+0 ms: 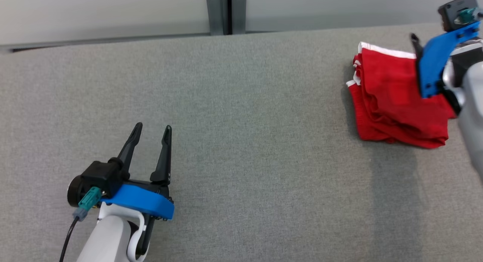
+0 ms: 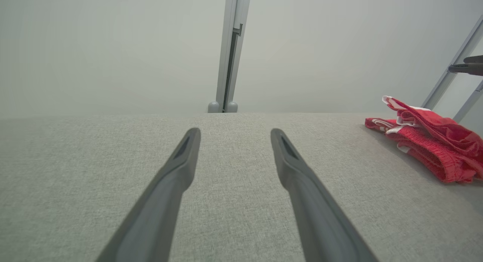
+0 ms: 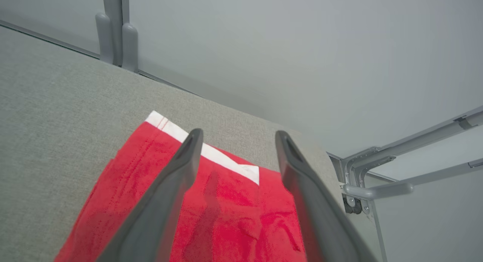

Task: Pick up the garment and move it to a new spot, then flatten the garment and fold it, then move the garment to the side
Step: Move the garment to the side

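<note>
Grey fabric tabletop [image 1: 241, 141] meets pale wall [image 1: 113, 9]; left pincer [image 1: 153, 126] spread, right pincer [image 3: 236, 135] spread over red garment [image 1: 392, 103].

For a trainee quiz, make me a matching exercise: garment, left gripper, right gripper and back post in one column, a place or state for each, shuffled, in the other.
Column one:
1 garment
2 left gripper
3 right gripper
4 post

Column two:
A jaws apart, over bare grey cloth
B upright at the far edge
C red with white trim, folded, at the right
D jaws apart, over the garment

Pairs: 1-C, 2-A, 3-D, 4-B
</note>
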